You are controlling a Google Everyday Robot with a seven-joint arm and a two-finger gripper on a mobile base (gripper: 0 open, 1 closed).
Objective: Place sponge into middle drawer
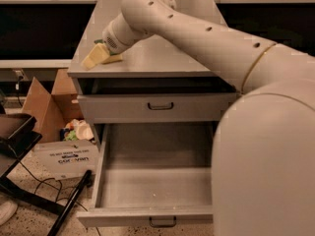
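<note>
The gripper [95, 58] is low over the table [162, 58], close to its front left corner. The sponge [114, 59] seems to be the yellow bit right at the gripper, on its right side, with a little green just above. It is touching the gripper. I cannot tell if the gripper has hold of it or is only resting next to it.

The drawer [157, 186] is pulled out and has nothing in the part I can see. It is far below the gripper and out in front of it. The top drawer [157, 107] is closed and sits between them.

What could go wrong? If the hold is weak, the sponge may slip when the gripper lifts. The table edge is just beside the gripper, so the sponge could fall off to the floor by the box [42, 107] down on the left. If it is let go too soon, it will land on the table, not in the drawer. The big arm [206, 33] could also bump the table edge on the way down.
</note>
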